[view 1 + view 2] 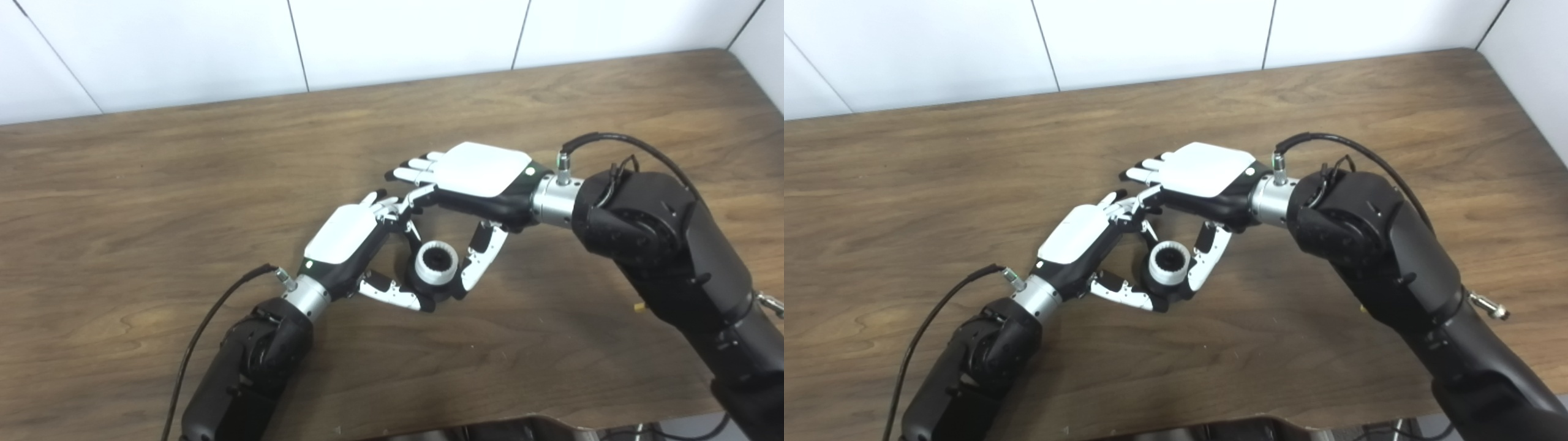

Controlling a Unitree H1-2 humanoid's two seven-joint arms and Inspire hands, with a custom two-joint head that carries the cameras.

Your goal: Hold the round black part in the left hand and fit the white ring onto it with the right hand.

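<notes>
white ring [436, 261] seated atop round black part [429, 286], bore up, mid-counter [184, 184] | left hand [346, 236] pinching the part from 9 o'clock | right hand [484, 171] spread at 1 o'clock, thumb touching ring's 3 o'clock side | both equally near

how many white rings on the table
1. The white ring sits on top of the round black part, mid-table between the left hand and right hand. None other shows; the hands could hide one.
</notes>
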